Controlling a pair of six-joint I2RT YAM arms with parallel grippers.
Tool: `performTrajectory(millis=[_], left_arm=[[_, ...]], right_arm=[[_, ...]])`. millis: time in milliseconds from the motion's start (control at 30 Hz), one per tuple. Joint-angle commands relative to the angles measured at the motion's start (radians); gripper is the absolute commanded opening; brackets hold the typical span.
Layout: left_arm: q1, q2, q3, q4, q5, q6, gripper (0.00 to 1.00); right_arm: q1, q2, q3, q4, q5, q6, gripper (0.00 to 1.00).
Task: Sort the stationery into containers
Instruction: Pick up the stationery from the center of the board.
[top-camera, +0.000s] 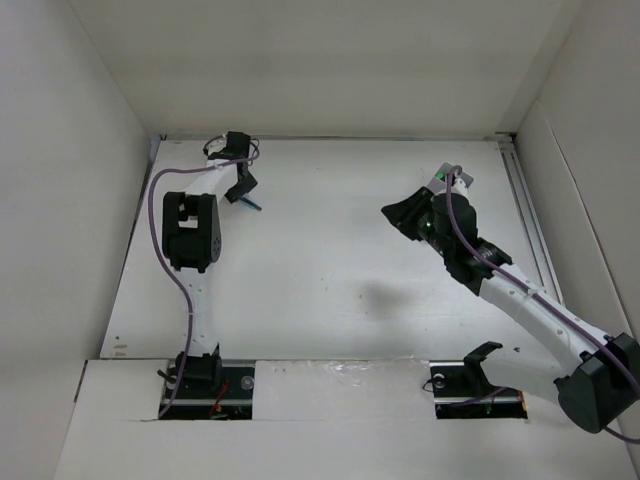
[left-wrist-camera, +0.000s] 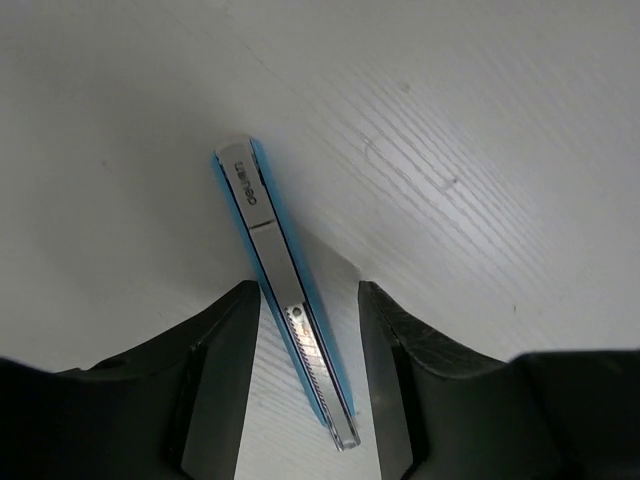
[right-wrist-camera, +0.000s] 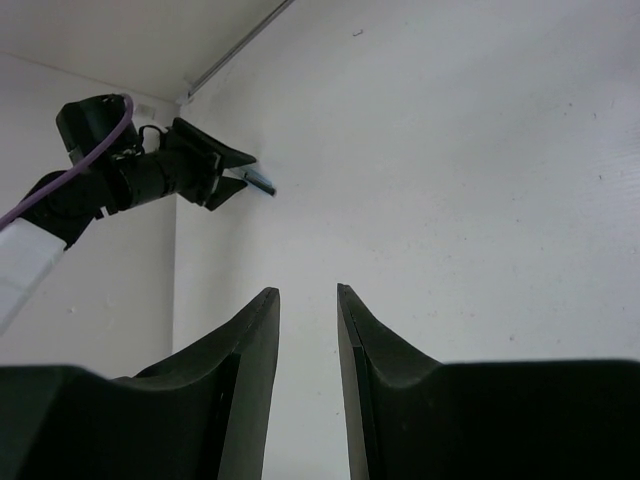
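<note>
On the white table (top-camera: 330, 270) the two arms take quite different poses. The right arm (top-camera: 520, 295) (the longer stretch in the overhead view) rises from its base at the near right edge and slants up and to the left, ending over the right half of the table with its wrist held clear of the surface. The left arm (top-camera: 190, 230) runs from its base at the near left edge toward the far left corner, folds at the elbow and tips its wrist down to the table there.

The right gripper (right-wrist-camera: 308, 300) points across the table toward the left arm. Its fingers (right-wrist-camera: 250, 360) stand a narrow slit apart, with nothing between them.

The left gripper (left-wrist-camera: 310, 300) hangs low over the bluish utility knife (left-wrist-camera: 295, 310), which lies on the table slantwise between the fingers. The finger on the left of the wrist view is against or just beside the knife's silver side. The other finger is separated from the knife by a bare strip of table, so the fingers straddle the knife without clamping it.
</note>
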Motion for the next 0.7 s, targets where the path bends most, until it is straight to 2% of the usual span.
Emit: performTrajectory(millis=[0,133,233,433,500,667], left_arm=[[-0.019,0.024,0.014,-0.095,-0.025,0.043,0.42],[-0.06,0.024,0.036,-0.13,-0.115,0.052,0.42],[-0.069,0.034,0.036,-0.139,-0.129,0.063,0.39],[-0.069,0.044,0.036,-0.139,-0.138,0.084,0.14],[-0.069,0.044,0.036,-0.13,-0.149,0.093,0.01],[-0.079,-0.054,-0.134,-0.046,-0.158,0.063,0.0]], right_arm=[[-0.008,-0.024,-0.003,0.049,-0.019,-0.014,0.36],[-0.008,-0.035,-0.003,0.049,-0.015,-0.014,0.36],[-0.008,-0.046,-0.003,0.049,-0.015,-0.014,0.37],[-0.017,-0.046,-0.003,0.049,-0.027,-0.014,0.38],[-0.026,-0.046,-0.003,0.049,-0.007,-0.014,0.38],[-0.026,-0.046,-0.012,0.049,-0.021,-0.014,0.38]])
